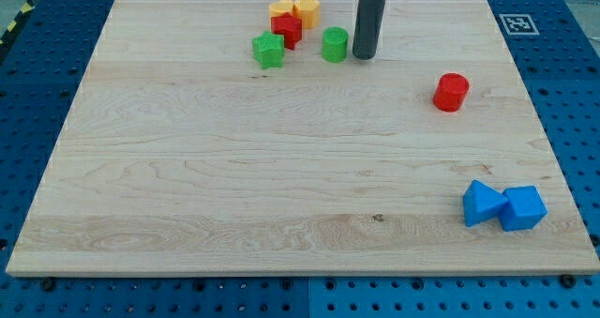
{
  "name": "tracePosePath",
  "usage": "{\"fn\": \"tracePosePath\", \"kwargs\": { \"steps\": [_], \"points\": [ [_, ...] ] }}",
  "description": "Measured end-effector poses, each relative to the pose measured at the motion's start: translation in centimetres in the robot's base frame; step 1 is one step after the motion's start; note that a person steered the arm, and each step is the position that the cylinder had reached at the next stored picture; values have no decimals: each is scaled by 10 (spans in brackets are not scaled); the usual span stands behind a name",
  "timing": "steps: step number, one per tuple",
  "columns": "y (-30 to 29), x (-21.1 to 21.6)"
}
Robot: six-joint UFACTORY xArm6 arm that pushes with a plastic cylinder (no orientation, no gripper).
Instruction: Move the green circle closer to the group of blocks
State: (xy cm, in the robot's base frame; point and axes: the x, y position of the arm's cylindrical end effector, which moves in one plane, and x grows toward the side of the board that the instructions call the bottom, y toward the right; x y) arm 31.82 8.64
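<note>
The green circle (335,44) stands near the view's top, a little right of the group of blocks. The group holds a green star-shaped block (268,50), a red block (287,30), a yellow block (281,9) and an orange-yellow hexagon block (306,9). My tip (364,55) is on the board just right of the green circle, very close to it or touching it. The dark rod rises from the tip out of the view's top.
A red cylinder (451,92) stands alone at the right. Two blue blocks (481,204) (522,208) lie side by side at the bottom right. The wooden board (234,168) lies on a blue pegboard table.
</note>
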Motion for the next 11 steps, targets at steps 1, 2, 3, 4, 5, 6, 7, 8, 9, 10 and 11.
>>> {"fn": "tracePosePath", "kwargs": {
  "steps": [1,2,3,4,5,6,7,8,9,10,11],
  "points": [
    [-1,1],
    [-1,3],
    [-3,4],
    [-7,4],
    [-32,4],
    [-37,4],
    [-37,0],
    [-38,-10],
    [-43,-19],
    [-55,-22],
    [-61,-22]
  ]
}}
